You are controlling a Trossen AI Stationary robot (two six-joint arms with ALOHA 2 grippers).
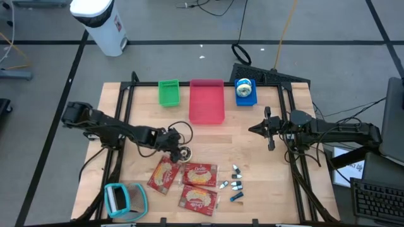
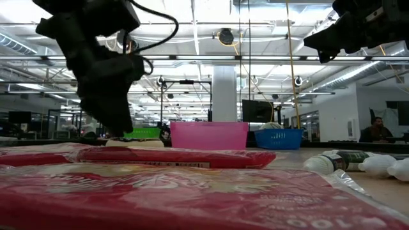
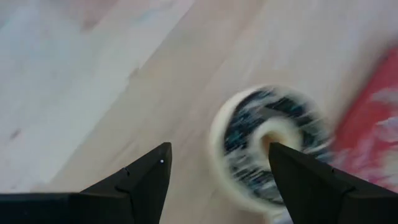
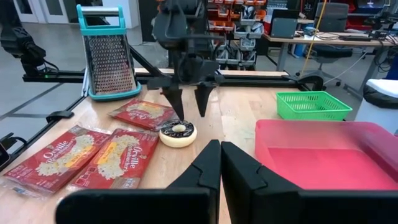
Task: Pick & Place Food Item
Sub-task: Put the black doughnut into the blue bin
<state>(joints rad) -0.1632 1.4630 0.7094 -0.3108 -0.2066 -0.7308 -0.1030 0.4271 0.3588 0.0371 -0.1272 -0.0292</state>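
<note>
Left gripper [image 4: 188, 111] is hovering with fingers spread, holding nothing, just above the round white-rimmed dark-topped food item [image 1: 183, 153], which is lying on the wooden table [image 1: 265, 189] at centre-left of the high view (beside red popcorn packets [image 1: 199, 174]). Right gripper [image 1: 254, 128] is waiting clenched, centre-right.

Both arms are dark, almost black. The left arm [image 1: 120, 131] is made of chunky round parts, with thin black cables looping off it (near the table [image 1: 145, 101]). The right arm [image 1: 334, 130] has cables too.
</note>
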